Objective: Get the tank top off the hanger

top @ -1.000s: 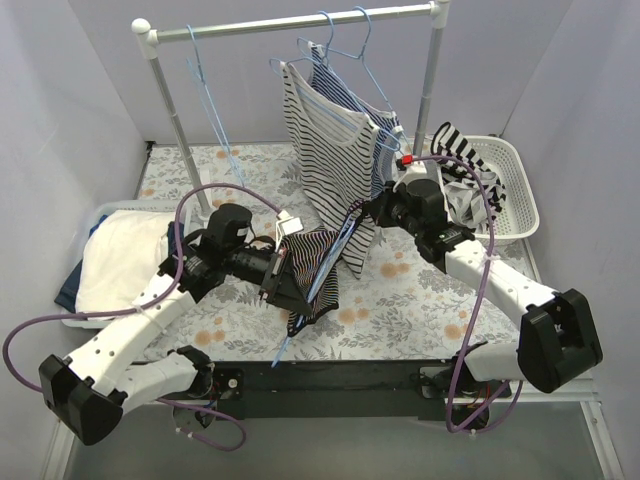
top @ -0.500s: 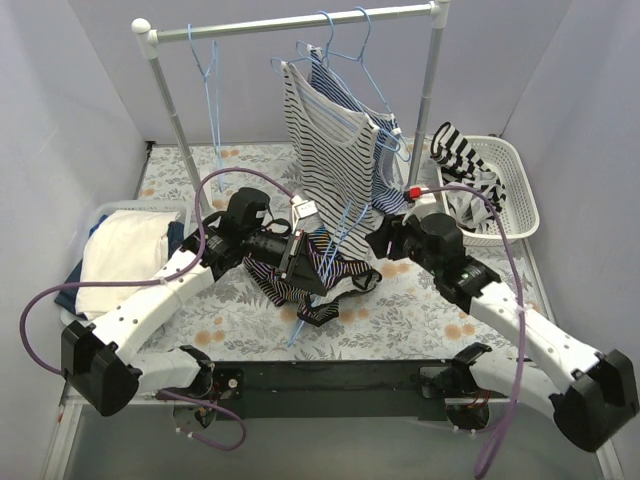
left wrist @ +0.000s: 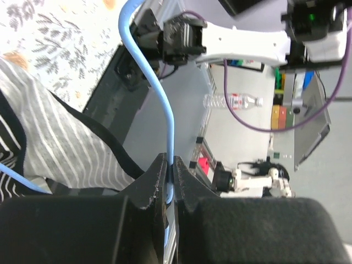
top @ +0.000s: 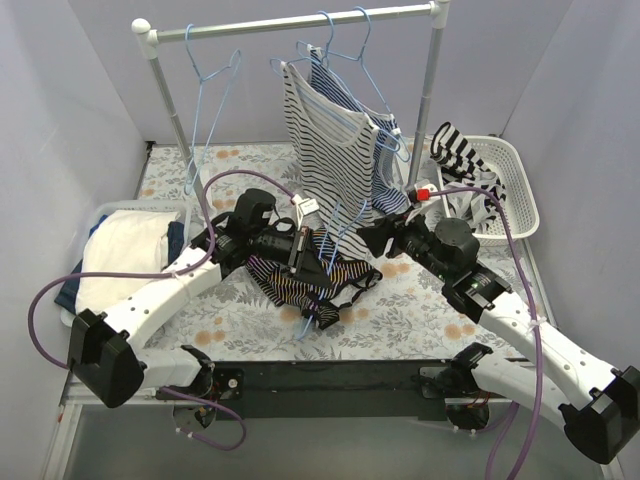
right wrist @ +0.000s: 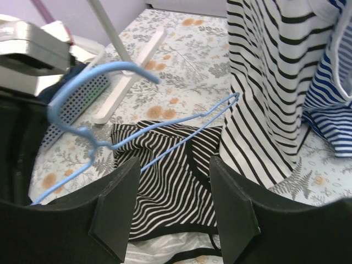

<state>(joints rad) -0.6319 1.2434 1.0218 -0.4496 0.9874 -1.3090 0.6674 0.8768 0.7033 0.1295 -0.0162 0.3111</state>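
The black-and-white striped tank top (top: 312, 282) lies crumpled on the floral table in front of the left arm. A light blue wire hanger (top: 338, 225) slants over it, and my left gripper (top: 303, 252) is shut on its wire. In the left wrist view the blue hanger (left wrist: 159, 93) runs straight up out of the shut left gripper (left wrist: 170, 166), with the tank top (left wrist: 49, 143) to the left. My right gripper (right wrist: 173, 159) is open and empty just above the tank top (right wrist: 176, 181), near the hanger (right wrist: 165, 129). I cannot tell whether a strap still hangs on the wire.
A clothes rail (top: 290, 22) at the back carries two striped tops (top: 335, 140) and an empty blue hanger (top: 205, 110). A white basket (top: 512, 190) of striped clothes stands at the right. A bin with folded white cloth (top: 120, 255) sits at the left.
The right gripper opened, let go of the garment and moved up. The left arm carried the hanger rightward, and the tank top dropped onto the table.
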